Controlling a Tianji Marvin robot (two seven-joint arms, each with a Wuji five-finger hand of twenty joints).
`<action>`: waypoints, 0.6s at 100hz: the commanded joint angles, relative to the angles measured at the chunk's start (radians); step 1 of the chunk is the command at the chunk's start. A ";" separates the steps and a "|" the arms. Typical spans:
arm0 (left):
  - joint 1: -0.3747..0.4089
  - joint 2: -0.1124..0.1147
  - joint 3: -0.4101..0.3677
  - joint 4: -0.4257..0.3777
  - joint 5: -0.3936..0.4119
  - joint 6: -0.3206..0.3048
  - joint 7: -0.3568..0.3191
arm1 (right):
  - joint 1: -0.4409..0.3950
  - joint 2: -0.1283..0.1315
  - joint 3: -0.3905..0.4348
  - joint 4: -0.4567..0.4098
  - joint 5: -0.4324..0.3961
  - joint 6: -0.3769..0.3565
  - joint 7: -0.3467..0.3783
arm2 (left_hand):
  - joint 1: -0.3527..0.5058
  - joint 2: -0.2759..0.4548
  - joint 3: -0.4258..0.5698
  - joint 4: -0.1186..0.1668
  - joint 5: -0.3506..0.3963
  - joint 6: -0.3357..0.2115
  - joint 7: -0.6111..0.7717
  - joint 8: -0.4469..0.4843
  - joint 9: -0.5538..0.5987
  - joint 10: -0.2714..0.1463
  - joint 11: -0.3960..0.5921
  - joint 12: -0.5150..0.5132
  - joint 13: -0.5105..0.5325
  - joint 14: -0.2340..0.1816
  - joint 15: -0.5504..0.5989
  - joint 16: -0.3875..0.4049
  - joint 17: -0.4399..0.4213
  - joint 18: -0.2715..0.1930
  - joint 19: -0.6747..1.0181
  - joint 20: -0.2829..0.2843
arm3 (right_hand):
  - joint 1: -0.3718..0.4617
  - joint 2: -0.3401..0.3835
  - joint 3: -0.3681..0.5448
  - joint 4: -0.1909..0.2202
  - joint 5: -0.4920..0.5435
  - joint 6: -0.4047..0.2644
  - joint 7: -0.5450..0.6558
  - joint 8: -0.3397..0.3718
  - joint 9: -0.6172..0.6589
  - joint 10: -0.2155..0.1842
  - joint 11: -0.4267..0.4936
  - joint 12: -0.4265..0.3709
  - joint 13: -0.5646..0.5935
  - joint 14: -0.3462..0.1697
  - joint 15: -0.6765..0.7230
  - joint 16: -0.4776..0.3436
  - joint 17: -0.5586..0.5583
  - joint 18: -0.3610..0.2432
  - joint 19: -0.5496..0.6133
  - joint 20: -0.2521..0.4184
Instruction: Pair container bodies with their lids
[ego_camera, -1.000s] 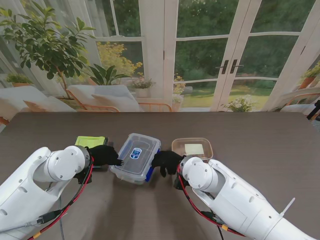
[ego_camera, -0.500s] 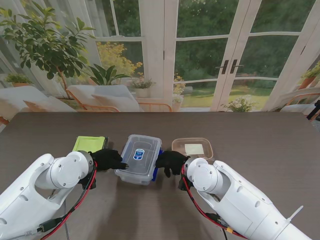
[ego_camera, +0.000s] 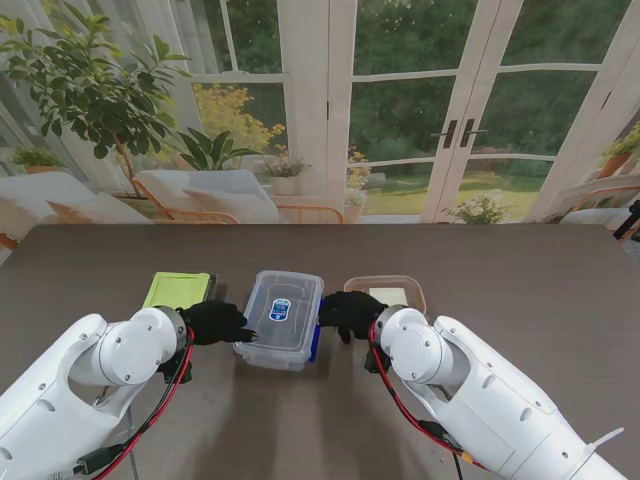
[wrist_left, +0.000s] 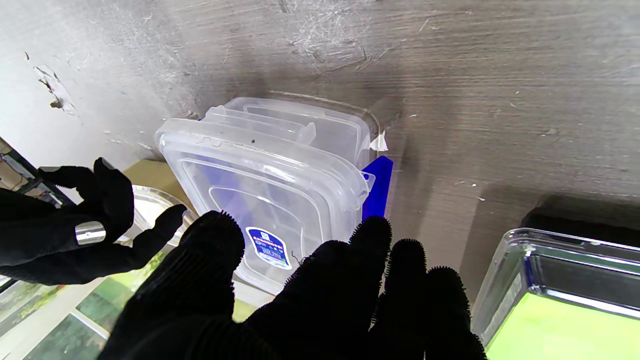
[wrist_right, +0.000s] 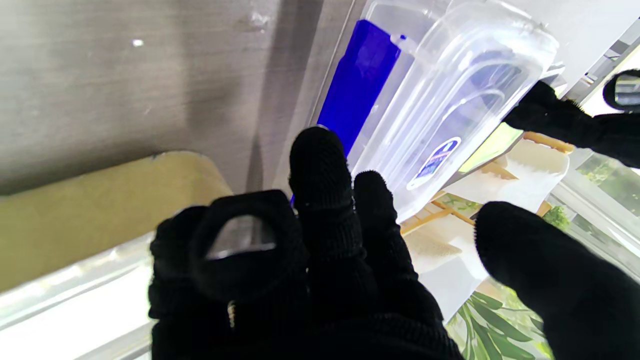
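Observation:
A clear container (ego_camera: 281, 318) with a blue-labelled clear lid (wrist_left: 270, 200) on it stands between my hands; whether the lid is pressed home I cannot tell. A blue clip (ego_camera: 315, 342) hangs on its right side, also seen as the blue clip (wrist_right: 357, 85) in the right wrist view. My left hand (ego_camera: 215, 322) is at the container's left side, fingers spread, fingertips (wrist_left: 372, 235) at its edge. My right hand (ego_camera: 350, 312) is close by the right side, fingers nearly closed.
A container with a green lid (ego_camera: 180, 289) lies to the left of my left hand. An amber tray-like container (ego_camera: 390, 292) sits behind my right hand, partly hidden. The dark table (ego_camera: 520, 290) stretches far to the right.
The clear container has turned from skewed to nearly square and slid a little to the right. My right hand has drawn back from its side, toward the amber container.

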 joint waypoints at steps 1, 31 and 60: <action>0.005 -0.005 -0.004 0.007 0.001 -0.007 -0.028 | 0.014 -0.006 -0.001 -0.016 -0.006 0.010 -0.003 | 0.020 0.045 -0.029 0.019 0.063 -0.078 0.087 0.043 0.022 -0.037 0.006 0.008 0.027 0.023 0.018 -0.004 -0.006 -0.032 0.022 -0.006 | -0.025 0.004 -0.025 -0.024 0.000 -0.024 0.006 0.004 0.049 -0.007 0.025 0.015 0.024 -0.010 0.017 0.006 0.411 0.026 0.060 0.003; -0.013 -0.005 -0.044 0.033 0.029 -0.044 -0.031 | 0.091 -0.042 -0.070 0.032 -0.067 -0.018 -0.112 | 0.019 0.042 -0.027 0.019 0.078 -0.085 0.093 0.045 0.045 -0.034 0.013 0.006 0.050 0.040 0.037 0.003 0.013 -0.012 0.051 0.007 | -0.026 -0.035 -0.039 -0.031 0.069 -0.152 0.009 0.009 -0.316 -0.038 0.001 0.014 -0.166 -0.043 -0.239 -0.086 0.103 -0.128 -0.062 0.016; -0.064 -0.019 -0.049 0.108 0.050 -0.082 0.047 | 0.189 -0.073 -0.163 0.137 -0.084 -0.075 -0.153 | -0.005 0.026 0.017 0.017 0.116 -0.085 0.116 0.056 0.118 -0.017 0.068 0.070 0.128 0.121 0.197 0.095 0.075 0.077 0.316 0.146 | -0.021 -0.099 -0.100 -0.053 -0.024 -0.192 0.019 0.023 -0.584 -0.070 -0.119 -0.164 -0.535 -0.070 -0.627 -0.251 -0.196 -0.181 -0.332 -0.025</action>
